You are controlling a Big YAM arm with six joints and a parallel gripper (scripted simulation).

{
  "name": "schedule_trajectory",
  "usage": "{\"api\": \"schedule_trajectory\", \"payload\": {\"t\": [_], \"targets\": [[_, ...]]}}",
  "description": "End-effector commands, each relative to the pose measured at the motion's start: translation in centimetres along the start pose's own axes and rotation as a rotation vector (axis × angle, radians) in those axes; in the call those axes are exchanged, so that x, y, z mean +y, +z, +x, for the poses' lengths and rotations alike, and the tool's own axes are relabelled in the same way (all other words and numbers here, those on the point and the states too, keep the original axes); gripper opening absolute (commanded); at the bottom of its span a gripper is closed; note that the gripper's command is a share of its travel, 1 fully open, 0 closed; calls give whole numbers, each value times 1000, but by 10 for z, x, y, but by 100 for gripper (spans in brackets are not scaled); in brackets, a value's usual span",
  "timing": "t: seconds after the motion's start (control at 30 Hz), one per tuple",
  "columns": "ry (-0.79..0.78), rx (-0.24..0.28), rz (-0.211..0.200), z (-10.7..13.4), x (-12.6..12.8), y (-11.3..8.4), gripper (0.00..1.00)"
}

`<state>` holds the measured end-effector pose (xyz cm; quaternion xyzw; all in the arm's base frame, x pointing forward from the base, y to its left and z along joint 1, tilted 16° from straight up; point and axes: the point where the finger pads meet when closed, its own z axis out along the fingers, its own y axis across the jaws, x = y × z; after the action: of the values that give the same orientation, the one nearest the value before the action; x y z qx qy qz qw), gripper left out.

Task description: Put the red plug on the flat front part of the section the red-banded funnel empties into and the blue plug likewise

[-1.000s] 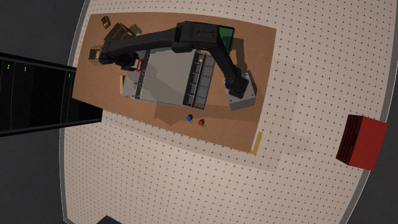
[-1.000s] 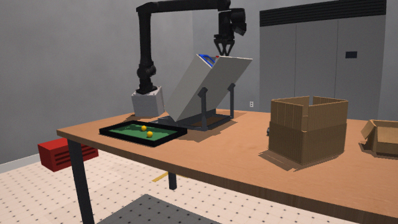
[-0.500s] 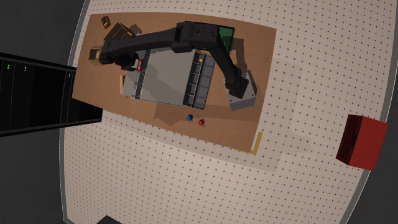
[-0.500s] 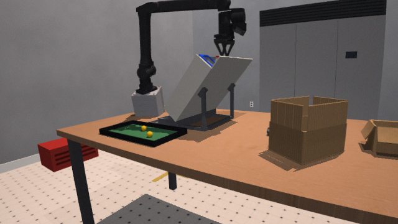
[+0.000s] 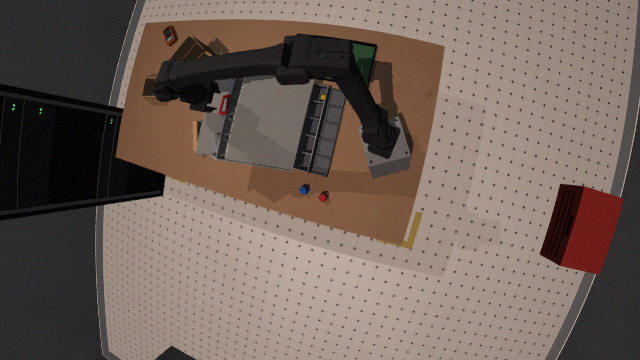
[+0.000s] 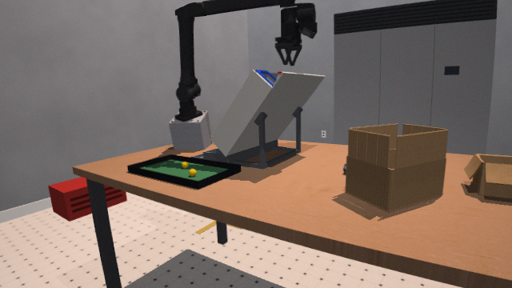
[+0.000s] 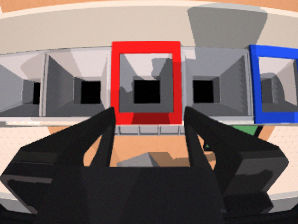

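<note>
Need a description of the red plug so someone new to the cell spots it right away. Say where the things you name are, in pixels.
On the brown wooden table [image 5: 280,220] [image 6: 312,192], find the big grey tilted funnel box [image 5: 270,120] [image 6: 276,108]. Beside its long edge, on the side away from the green tray [image 5: 367,55] [image 6: 234,169], stand two small plugs. The red plug [image 5: 323,197] is the one nearer the arm's grey base block [image 5: 392,169] [image 6: 186,138]; its neighbour is blue.

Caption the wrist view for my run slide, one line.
The open gripper, nothing between its fingers, hovers by the red-banded funnel; the blue-banded funnel is partly in frame.

The brown table [image 5: 370,220] [image 6: 304,200] bears a black-rimmed tray [image 5: 374,46] [image 6: 160,176], cardboard boxes [image 5: 192,49] [image 6: 396,176], and two plugs [image 5: 323,197].
</note>
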<state>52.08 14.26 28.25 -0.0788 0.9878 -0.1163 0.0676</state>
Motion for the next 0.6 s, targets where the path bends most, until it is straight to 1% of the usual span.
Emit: {"api": "schedule_trajectory", "payload": {"t": [0.0,0.1,0.13,0.2,0.23,0.37,0.57], "targets": [[10,-67,-15,-8,4,-39,56],[10,-67,-15,-5,3,-40,56],[5,-49,-11,1,4,-33,56],[5,-49,-11,1,4,-33,56],[-4,-21,-5,9,5,-22,56],[4,-44,-10,10,6,-22,56],[4,-43,-9,34,6,-20,56]]}}
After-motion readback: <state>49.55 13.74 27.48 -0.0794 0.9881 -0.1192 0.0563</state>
